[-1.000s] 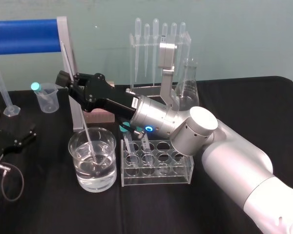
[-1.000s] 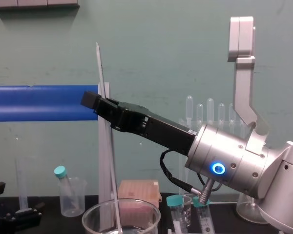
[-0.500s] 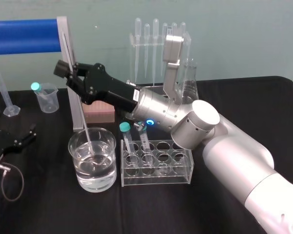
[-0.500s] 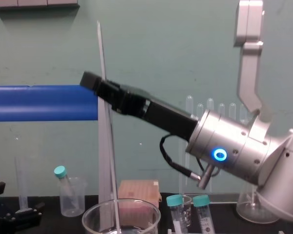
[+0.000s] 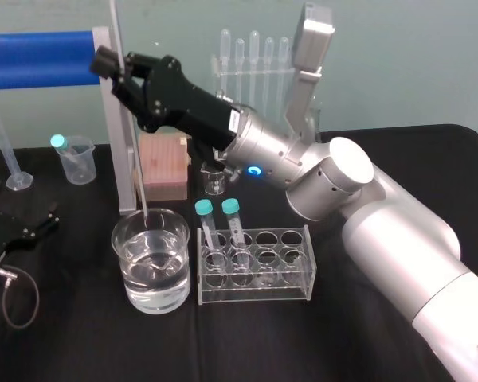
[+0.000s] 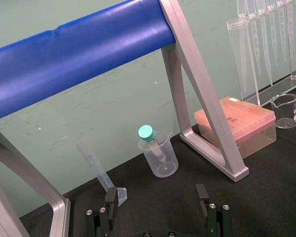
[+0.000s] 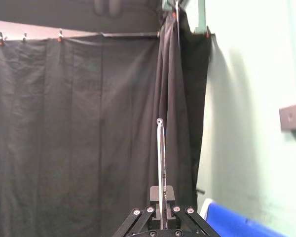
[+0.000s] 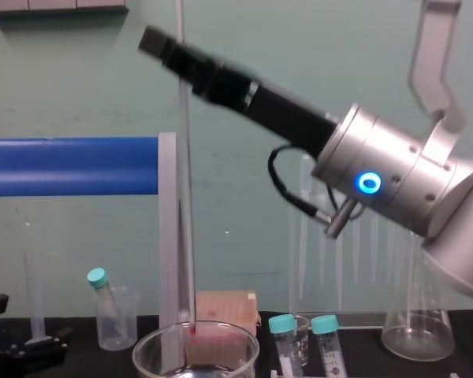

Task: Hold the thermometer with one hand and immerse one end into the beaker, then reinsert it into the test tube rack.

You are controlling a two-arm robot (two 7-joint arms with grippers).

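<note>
My right gripper [image 5: 111, 64] is shut on the thermometer [image 5: 131, 151], a thin whitish rod that stands almost upright above the beaker [image 5: 151, 263]. The rod's red tip [image 8: 193, 331] hangs at about the height of the beaker's rim [image 8: 221, 327], above the water. In the right wrist view the rod [image 7: 161, 168] rises from between the closed fingers. The tall clear test tube rack [image 6: 235, 59] with pipettes stands at the back, partly hidden by the arm. At the table's left rests my left gripper [image 6: 156, 202], open and empty.
A low clear rack [image 5: 255, 270] with two teal-capped tubes stands right of the beaker. Behind are a pink box [image 5: 163, 163], a small plastic beaker [image 5: 76, 159], a graduated cylinder [image 5: 8, 155], a flask [image 8: 418, 331] and a blue bar [image 5: 36, 60] on a metal frame.
My right gripper has risen and swung upward, drawing the thermometer's lower end up out of the water to about rim height. The left arm has not moved.
</note>
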